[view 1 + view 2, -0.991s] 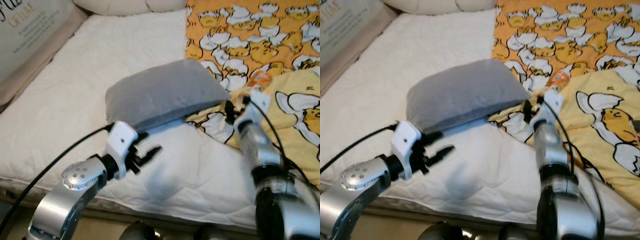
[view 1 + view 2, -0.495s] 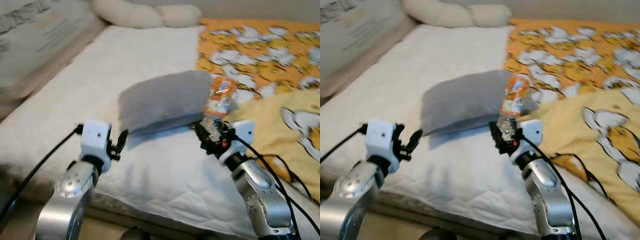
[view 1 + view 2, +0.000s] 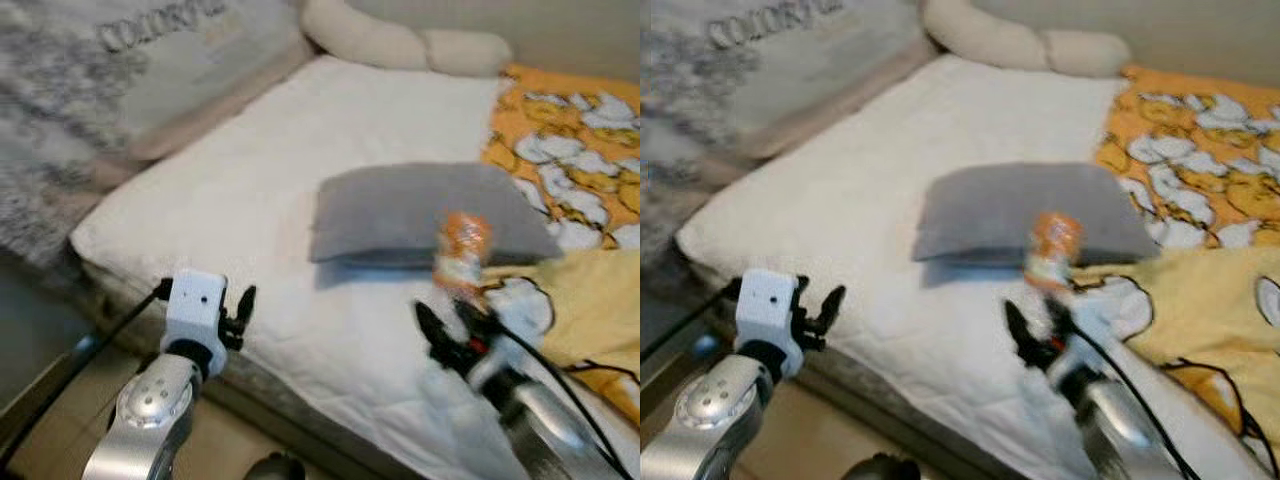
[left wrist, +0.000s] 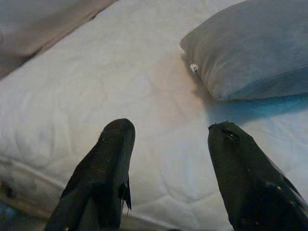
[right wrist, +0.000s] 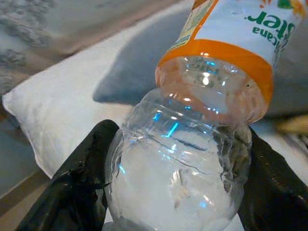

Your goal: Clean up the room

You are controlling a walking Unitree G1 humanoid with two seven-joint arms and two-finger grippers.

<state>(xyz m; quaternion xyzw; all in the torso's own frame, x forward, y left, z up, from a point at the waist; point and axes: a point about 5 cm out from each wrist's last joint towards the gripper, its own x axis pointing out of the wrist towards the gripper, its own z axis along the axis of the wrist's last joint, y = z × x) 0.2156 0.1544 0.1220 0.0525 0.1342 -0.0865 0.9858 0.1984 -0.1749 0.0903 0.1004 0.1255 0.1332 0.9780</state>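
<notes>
Bottle (image 5: 202, 120), clear plastic with an orange label, sits clamped between my right gripper's (image 3: 1040, 335) black fingers (image 5: 72, 192), raised just in front of the grey pillow (image 3: 430, 215) and above the white mattress (image 3: 290, 170). Taking the pillow as my landmark and reading from the left: my left gripper (image 4: 168, 159) hangs well to the pillow's left, over the near edge of the mattress, fingers spread apart with nothing between them. The pillow itself lies flat in the middle of the bed. Past its far end a cream bolster (image 3: 1020, 45) runs along the head of the bed. To the pillow's right lies the yellow-orange blanket (image 3: 590, 160) printed with cartoon figures, touching the pillow's right edge.
</notes>
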